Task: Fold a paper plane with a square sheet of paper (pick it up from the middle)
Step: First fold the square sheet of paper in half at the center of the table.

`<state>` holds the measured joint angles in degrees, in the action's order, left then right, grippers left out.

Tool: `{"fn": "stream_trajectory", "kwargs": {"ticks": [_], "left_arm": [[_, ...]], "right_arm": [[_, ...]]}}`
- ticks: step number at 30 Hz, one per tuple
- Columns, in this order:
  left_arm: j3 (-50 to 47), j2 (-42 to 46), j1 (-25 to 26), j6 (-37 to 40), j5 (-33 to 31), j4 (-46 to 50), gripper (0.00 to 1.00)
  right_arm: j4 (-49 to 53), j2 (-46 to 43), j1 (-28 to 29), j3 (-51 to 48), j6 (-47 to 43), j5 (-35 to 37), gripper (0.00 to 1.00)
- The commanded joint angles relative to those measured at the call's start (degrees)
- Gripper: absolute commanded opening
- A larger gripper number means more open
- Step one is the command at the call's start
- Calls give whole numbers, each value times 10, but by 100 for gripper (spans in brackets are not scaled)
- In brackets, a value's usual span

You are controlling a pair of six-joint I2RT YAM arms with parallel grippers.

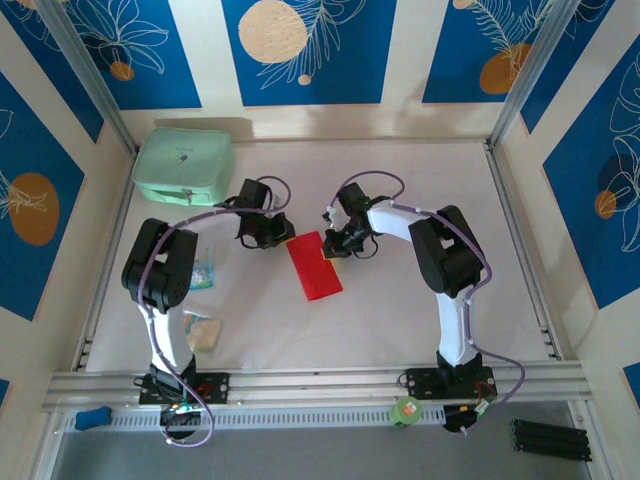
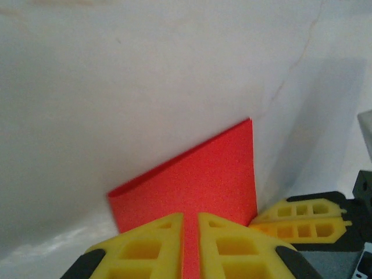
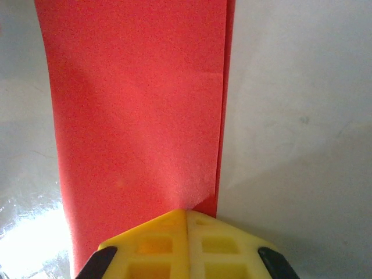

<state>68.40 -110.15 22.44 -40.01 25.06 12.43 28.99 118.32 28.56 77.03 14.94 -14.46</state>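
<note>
The square sheet of paper is bright red and lies on the white table, folded over into a narrow two-layer rectangle. My left gripper sits at its far left corner. In the left wrist view the yellow fingertips stand a thin slit apart over the sheet, with red showing through the slit. My right gripper is partway down the right long edge, shut, its tips resting on the sheet close to its doubled edge. The right gripper's fingers also appear beside the paper in the left wrist view.
A mint-green case lies at the back left. Two small pale packets lie by the left arm. Metal rails border the table on the left, right and near sides.
</note>
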Motion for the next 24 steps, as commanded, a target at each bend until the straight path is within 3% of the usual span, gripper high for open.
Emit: {"fn": "stream_trajectory", "kwargs": {"ticks": [1, 9, 13, 19, 24], "left_arm": [[20, -28, 4, -6, -6, 17, 14], [24, -59, -25, -34, -86, 63, 12], [11, -37, -45, 4, -80, 46, 14], [17, 2, -51, 48, -20, 41, 18], [3, 20, -25, 43, 31, 9, 18]], "right_arm": [[61, 58, 10, -29, -15, 76, 4], [57, 58, 11, -34, -16, 95, 4], [55, 56, 12, -35, -17, 94, 5], [59, 56, 18, -32, -24, 93, 4], [59, 55, 22, -25, -30, 92, 4]]}}
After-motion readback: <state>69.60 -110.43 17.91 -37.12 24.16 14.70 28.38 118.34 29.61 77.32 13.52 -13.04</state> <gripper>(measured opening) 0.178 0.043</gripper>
